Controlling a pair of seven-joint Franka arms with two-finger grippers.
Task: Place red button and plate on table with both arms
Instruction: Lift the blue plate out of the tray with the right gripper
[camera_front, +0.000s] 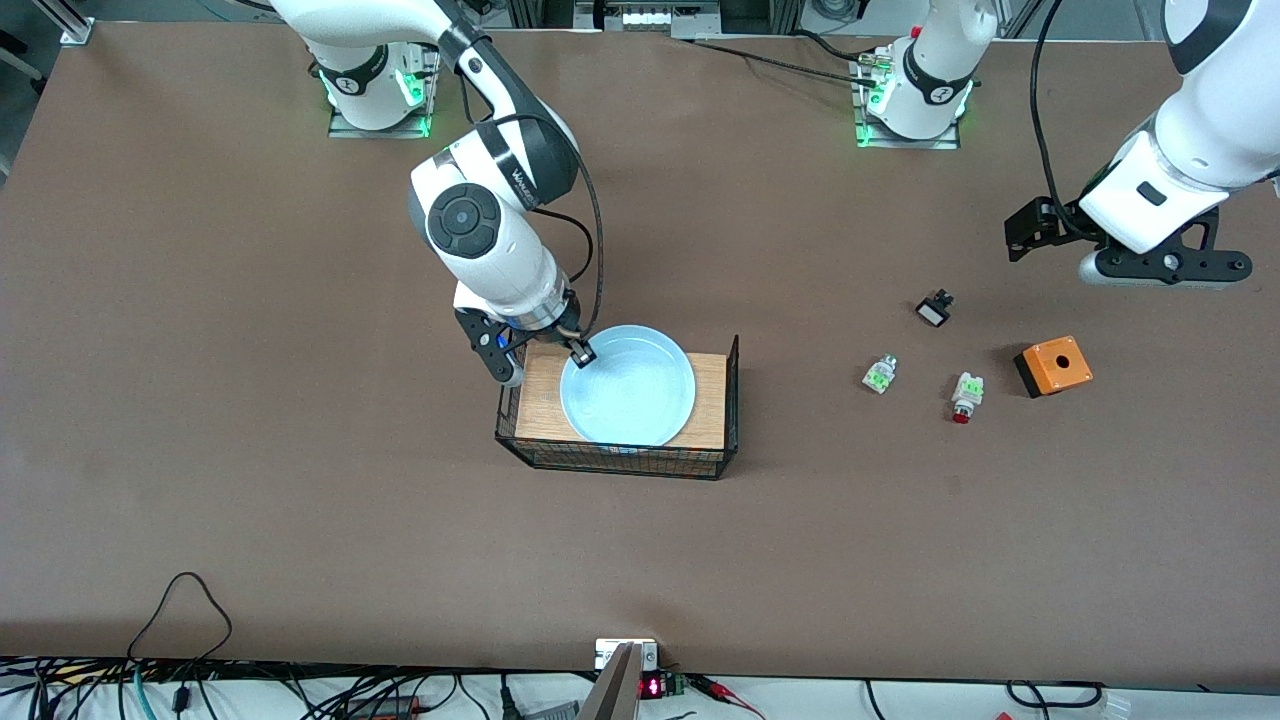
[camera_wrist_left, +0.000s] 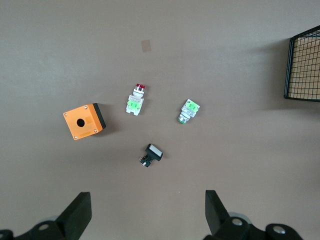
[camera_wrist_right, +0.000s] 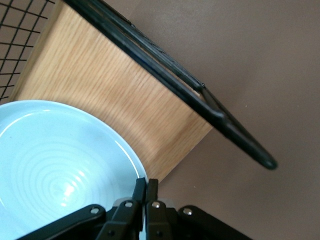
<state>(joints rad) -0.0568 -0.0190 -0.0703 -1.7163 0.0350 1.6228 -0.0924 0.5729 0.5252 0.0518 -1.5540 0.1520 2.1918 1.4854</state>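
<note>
Red button: the red button (camera_front: 966, 396) (camera_wrist_left: 135, 100) — a whitish block with a green patch and a red round tip — lies on its side on the brown bench (camera_front: 250, 450), toward the left arm's end, untouched.
Neighbours: a green-white block (camera_front: 879, 374) (camera_wrist_left: 189, 110) lies beside it toward the stand; an orange box (camera_front: 1053, 365) (camera_wrist_left: 84, 121) with a hole sits beside it toward the bench's end; a small black switch part (camera_front: 934, 309) (camera_wrist_left: 151, 155) lies farther from the front camera than all three. All four are apart from one another.
Plate: the plate (camera_front: 628, 384) (camera_wrist_right: 55, 165), pale blue with a raised rim, rests on the wooden top of a black wire stand (camera_front: 715, 400) (camera_wrist_right: 115, 95) near the middle of the bench, covering most of that top.
Right claw: the right claw (camera_front: 580, 350) (camera_wrist_right: 145, 192) is down at the plate's edge on the side toward the right arm's end, its fingers pressed together on the plate's rim — the wrist view shows them meeting there.
Left claw: the left claw (camera_front: 1160, 266) (camera_wrist_left: 145, 215) hangs high over the bench above the small parts, fingers (camera_wrist_left: 77, 215) spread wide and holding nothing.
</note>
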